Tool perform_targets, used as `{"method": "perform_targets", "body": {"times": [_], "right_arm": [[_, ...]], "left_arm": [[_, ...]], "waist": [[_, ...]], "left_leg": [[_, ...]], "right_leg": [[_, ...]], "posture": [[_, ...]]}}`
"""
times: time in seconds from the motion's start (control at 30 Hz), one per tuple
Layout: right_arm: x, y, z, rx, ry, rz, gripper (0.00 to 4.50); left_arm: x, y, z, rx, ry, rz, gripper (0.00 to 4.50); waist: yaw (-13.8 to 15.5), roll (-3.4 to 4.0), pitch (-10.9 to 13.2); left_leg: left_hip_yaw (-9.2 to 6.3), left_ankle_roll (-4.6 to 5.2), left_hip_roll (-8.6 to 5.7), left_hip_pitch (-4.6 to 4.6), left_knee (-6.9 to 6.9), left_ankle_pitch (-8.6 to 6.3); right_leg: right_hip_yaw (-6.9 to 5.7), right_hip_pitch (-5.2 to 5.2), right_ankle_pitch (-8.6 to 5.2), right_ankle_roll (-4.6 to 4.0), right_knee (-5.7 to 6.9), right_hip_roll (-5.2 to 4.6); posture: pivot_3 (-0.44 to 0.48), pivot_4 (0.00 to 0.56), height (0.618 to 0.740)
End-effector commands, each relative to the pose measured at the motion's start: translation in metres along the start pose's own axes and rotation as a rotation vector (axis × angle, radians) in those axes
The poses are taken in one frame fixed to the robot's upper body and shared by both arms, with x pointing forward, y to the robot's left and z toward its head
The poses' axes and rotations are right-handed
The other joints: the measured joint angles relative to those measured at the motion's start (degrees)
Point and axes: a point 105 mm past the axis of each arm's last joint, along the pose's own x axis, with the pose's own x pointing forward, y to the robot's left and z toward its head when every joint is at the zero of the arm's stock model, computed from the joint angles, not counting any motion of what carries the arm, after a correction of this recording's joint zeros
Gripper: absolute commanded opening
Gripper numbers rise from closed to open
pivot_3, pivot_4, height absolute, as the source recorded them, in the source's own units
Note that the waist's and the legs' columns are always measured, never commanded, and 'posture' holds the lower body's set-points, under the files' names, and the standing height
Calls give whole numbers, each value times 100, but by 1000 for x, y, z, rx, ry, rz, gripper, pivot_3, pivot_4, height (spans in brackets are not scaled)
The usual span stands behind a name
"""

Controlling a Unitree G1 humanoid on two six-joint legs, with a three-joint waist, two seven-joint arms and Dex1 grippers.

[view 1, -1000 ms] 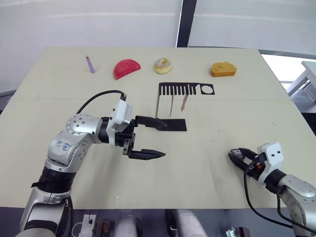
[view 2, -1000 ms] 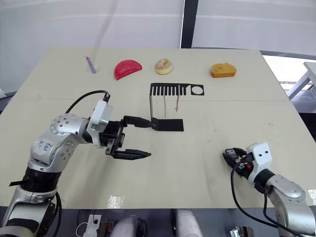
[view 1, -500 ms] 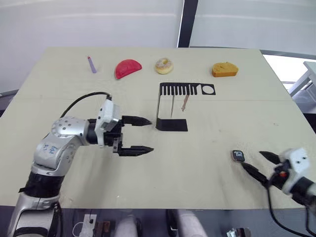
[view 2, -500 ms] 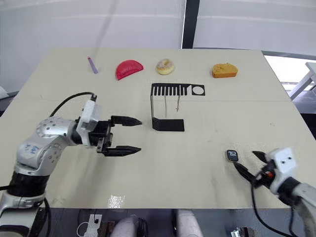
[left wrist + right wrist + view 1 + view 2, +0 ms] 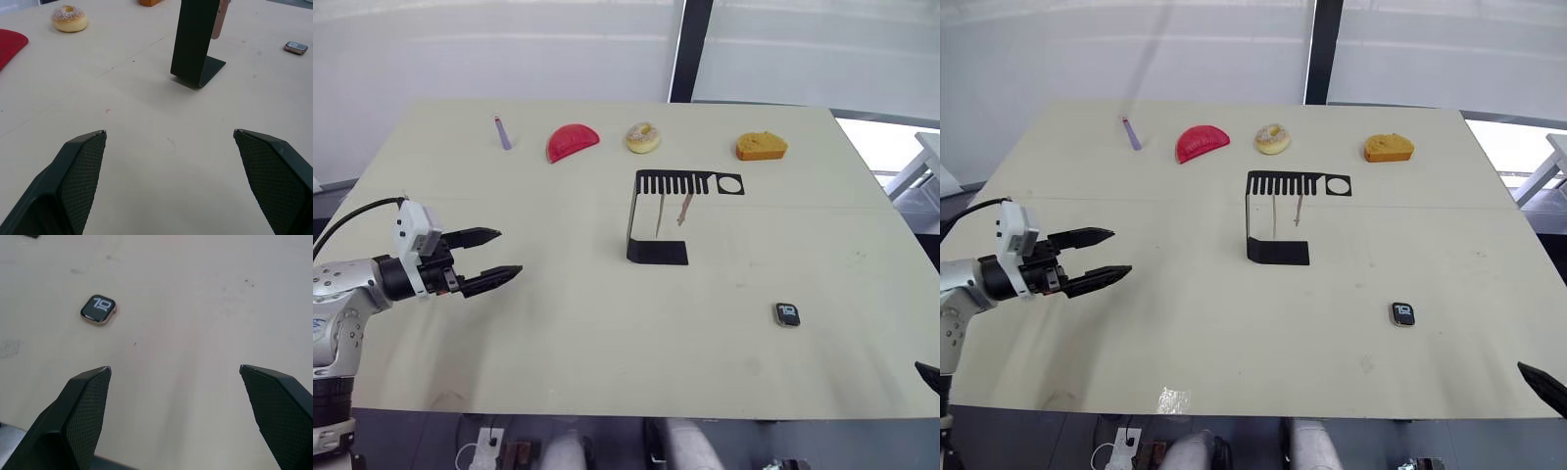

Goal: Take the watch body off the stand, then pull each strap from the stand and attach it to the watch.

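The watch body (image 5: pixel 788 314) lies flat on the table at the right, screen up, with nothing touching it. The black stand (image 5: pixel 658 252) rises at the table's middle. Two pink straps (image 5: pixel 682 207) hang from its slotted top arm. My left gripper (image 5: pixel 509 251) hovers open over the table's left side, far from the stand (image 5: pixel 194 44), pointing toward it. My right gripper (image 5: pixel 175 368) is open and empty near the front right corner, with the watch body (image 5: pixel 98 309) lying well ahead of its fingers. One right fingertip (image 5: pixel 1540 382) pokes in at the table's front right edge.
Along the far edge sit a small purple stick (image 5: pixel 502 132), a red slice (image 5: pixel 573 142), a donut (image 5: pixel 643 138) and an orange bread piece (image 5: pixel 761 147). The table's front edge (image 5: pixel 636 411) runs close to the right gripper.
The right gripper let go of the watch body, left it on the table and pulled back to the front right. The left arm drew away leftward from the stand.
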Motion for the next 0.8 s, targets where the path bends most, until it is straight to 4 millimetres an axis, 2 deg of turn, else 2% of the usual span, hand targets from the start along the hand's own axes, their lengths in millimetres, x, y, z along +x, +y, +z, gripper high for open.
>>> {"method": "perform_targets", "body": {"times": [0.03, 0.23, 0.37, 0.57, 0.8], "right_arm": [[17, 22, 23, -40, -75, 80, 4465], [55, 95, 73, -62, -251, 308, 4465], [72, 134, 96, -70, -339, 424, 4465], [92, 171, 118, -99, -407, 528, 4465], [104, 189, 124, -103, -422, 574, 4465]], "left_arm": [[23, -19, 13, 74, -34, -57, 4500], [81, -47, 27, 67, -123, 4, 4500], [105, -46, 36, 40, -146, 140, 4500], [127, -51, 35, 39, -126, 219, 4500], [147, -37, 40, 57, -133, 259, 4500]], "waist": [[2, 0, 0], [-1, 0, 1], [-3, -1, 1], [4, -1, 0], [20, -3, 0]], "left_leg": [[0, -1, 0, 0, 0, 1], [-1, -10, -1, -13, 1, 5], [-4, -15, -1, -10, 6, 10], [-3, -16, 0, 1, 10, 19], [-4, -10, -1, -10, 15, 22]], "right_leg": [[0, 0, 0, 1, 0, 0], [4, 4, 2, 4, 11, 5], [4, 1, 2, 5, 12, 8], [6, -1, 3, 5, 13, 10], [3, -6, 3, 5, 7, 8]], "posture": [[0, 150, 737], [0, 150, 737], [0, 150, 737], [0, 150, 737], [0, 150, 737]]}}
